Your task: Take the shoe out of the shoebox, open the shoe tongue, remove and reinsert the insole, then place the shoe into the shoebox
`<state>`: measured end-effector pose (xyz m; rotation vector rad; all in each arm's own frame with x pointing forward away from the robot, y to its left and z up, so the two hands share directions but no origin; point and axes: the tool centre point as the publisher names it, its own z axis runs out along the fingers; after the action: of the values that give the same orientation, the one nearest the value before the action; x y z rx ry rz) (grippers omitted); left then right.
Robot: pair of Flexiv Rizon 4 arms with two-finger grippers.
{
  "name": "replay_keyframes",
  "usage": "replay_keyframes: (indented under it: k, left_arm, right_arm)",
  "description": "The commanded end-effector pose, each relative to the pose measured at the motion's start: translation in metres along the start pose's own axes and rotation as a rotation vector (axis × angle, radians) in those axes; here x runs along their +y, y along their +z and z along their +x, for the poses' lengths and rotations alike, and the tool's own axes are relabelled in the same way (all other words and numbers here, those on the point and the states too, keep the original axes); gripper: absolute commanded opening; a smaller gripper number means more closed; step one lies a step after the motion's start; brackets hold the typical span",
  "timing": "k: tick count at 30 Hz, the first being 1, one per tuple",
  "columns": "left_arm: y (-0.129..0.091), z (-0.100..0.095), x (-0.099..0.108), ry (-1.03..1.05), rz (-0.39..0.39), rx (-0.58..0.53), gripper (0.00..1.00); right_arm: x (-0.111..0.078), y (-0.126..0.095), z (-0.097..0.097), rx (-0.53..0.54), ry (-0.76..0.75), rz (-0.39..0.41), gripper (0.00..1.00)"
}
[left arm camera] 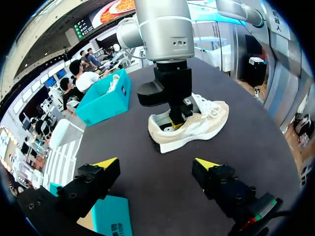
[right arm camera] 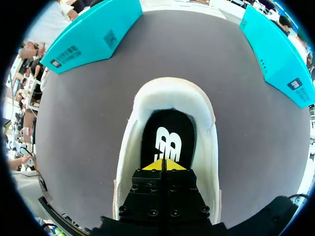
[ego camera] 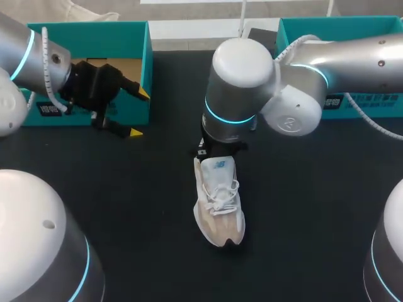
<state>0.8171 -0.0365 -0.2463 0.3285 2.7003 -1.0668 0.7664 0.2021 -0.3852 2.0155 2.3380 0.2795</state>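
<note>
Cream-white lace-up sneaker (ego camera: pixel 218 201) lying mid black tabletop (ego camera: pixel 126 207), toe nearest, right claw (right arm camera: pixel 162 164) down in its heel opening, yellow tips pressed together over the black insole (right arm camera: pixel 166 130), left claw (left arm camera: pixel 156 163) spread wide and empty, beside the open teal cardboard shoebox (ego camera: pixel 88 28) far left.

Dark worktop (ego camera: pixel 126 207) is running left to right under everything. Second teal box (ego camera: pixel 352 26) is sitting at its far right, open side up.
</note>
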Motion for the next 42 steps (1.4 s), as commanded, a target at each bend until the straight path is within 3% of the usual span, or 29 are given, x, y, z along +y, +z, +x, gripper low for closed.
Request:
replay_keyframes:
  k: [1, 4, 14, 23, 31, 37, 42]
  left_arm:
    - [0.0, 0.0, 0.0, 0.001, -0.003, 0.002, 1.0]
    - [0.0, 0.0, 0.0, 0.001, -0.003, 0.002, 1.0]
    - [0.0, 0.0, 0.0, 0.001, -0.003, 0.002, 1.0]
    - [0.0, 0.0, 0.0, 0.001, -0.003, 0.002, 1.0]
    - [0.0, 0.0, 0.0, 0.001, -0.003, 0.002, 1.0]
    - [0.0, 0.0, 0.0, 0.001, -0.003, 0.002, 1.0]
    - [0.0, 0.0, 0.0, 0.001, -0.003, 0.002, 1.0]
  right_arm:
    - [-0.002, 0.014, 0.005, -0.021, 0.005, 0.006, 0.0]
    - [-0.003, 0.015, 0.004, -0.032, 0.009, 0.008, 0.0]
    - [0.007, -0.019, -0.007, -0.111, 0.015, -0.046, 0.0]
    - [0.031, 0.006, -0.013, -0.134, -0.015, -0.087, 0.0]
    - [0.036, 0.029, -0.012, -0.151, -0.042, -0.08, 0.0]
    - [0.032, 0.032, -0.01, -0.143, -0.035, -0.058, 0.0]
    - [0.021, 0.013, -0.011, -0.15, -0.007, -0.033, 0.0]
